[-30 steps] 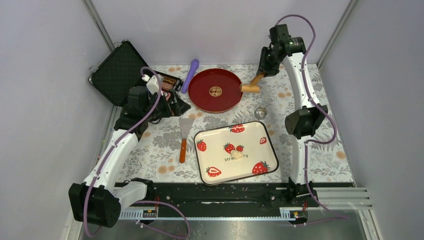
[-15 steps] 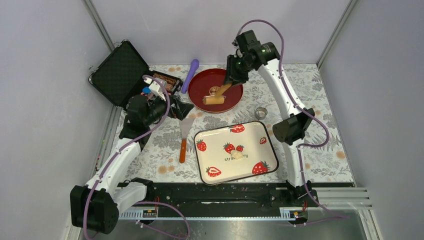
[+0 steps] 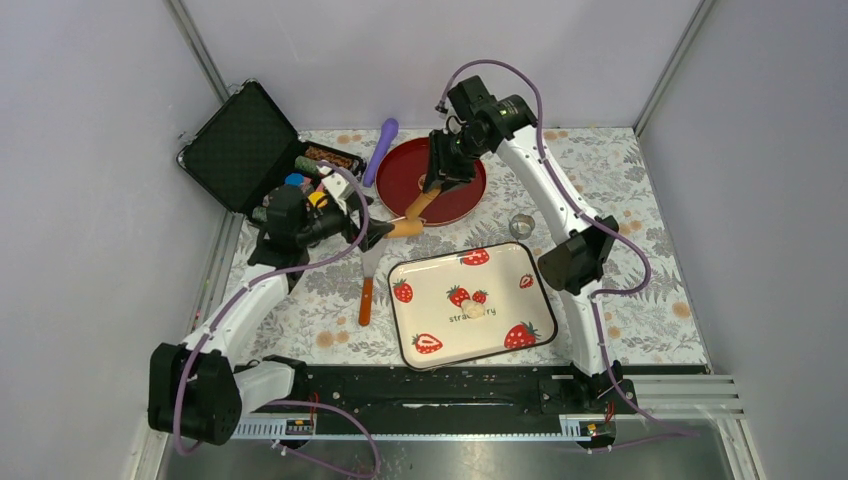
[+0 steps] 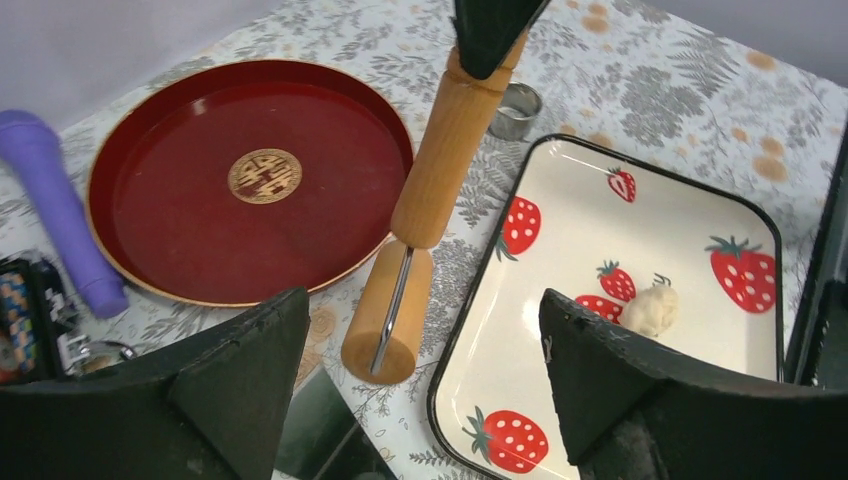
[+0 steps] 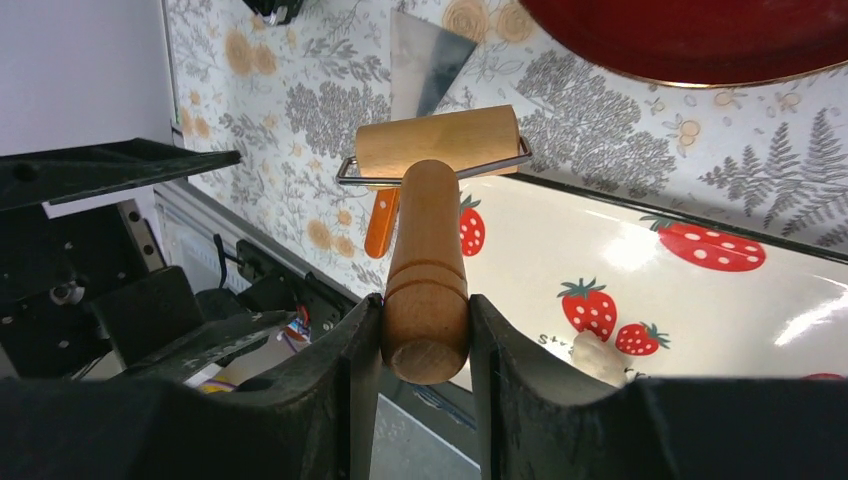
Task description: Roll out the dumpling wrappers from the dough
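From the right wrist we see the right pincer (image 5: 425, 335) clamping the roller (image 5: 437, 150); from the left wrist, the left pincer (image 4: 420, 330) agape before the roller's drum.

A wooden roller (image 4: 432, 190) is seen tilted, its handle gripped at the top edge by the right gripper (image 4: 488, 28). Its drum is framed between a red round tray (image 4: 200, 215) and a strawberry-printed tray (image 4: 580, 260), on which the dough (image 4: 650, 308) is laid. The left gripper (image 4: 422, 310) is shown with its jaws spread wide.
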Controlling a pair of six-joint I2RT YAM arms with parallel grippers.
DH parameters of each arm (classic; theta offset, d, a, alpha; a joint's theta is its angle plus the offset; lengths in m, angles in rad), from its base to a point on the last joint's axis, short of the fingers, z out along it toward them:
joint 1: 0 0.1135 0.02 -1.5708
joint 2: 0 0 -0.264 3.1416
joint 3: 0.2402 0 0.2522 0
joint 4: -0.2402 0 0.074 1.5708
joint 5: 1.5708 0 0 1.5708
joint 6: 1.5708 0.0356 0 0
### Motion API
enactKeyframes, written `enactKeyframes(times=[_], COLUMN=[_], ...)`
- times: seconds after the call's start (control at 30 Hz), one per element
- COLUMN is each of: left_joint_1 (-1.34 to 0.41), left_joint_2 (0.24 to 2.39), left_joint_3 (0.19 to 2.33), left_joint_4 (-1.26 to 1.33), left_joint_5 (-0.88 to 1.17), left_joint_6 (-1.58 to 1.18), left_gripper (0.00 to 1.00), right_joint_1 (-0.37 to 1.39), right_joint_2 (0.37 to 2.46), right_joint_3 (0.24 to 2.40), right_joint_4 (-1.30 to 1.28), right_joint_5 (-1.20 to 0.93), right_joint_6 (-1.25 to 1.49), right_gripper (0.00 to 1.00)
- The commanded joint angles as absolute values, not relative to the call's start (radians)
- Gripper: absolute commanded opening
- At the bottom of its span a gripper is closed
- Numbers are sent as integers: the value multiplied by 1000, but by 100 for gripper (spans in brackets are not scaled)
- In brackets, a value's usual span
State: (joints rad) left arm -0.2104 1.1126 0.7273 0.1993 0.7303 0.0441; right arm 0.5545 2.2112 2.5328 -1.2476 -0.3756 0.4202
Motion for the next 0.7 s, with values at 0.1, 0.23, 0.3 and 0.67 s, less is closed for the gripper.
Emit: enactKeyframes(times=[0.1, 0.23, 0.3, 0.67], left_joint_1=[-213, -230, -236, -276], left_joint_2=[1187, 1242, 1270, 1369], left_joint_3=[763, 801, 817, 819], left_joint_4=[344, 334, 327, 420], left_joint_5=[934, 958, 963, 937], left_joint_6=[140, 133, 128, 110], left_gripper=[81, 77, 75, 67], right_joint_1=[597, 607, 610, 616], right_joint_2=[2097, 2099, 2100, 2115], right_joint_3=[2515, 2512, 2513, 2524], right_joint_4=[-1238, -1238, -1232, -1222], right_joint_5=[-449, -456, -459, -491], right_joint_6=[429, 437, 443, 468], right_gripper=[0, 0, 0, 0])
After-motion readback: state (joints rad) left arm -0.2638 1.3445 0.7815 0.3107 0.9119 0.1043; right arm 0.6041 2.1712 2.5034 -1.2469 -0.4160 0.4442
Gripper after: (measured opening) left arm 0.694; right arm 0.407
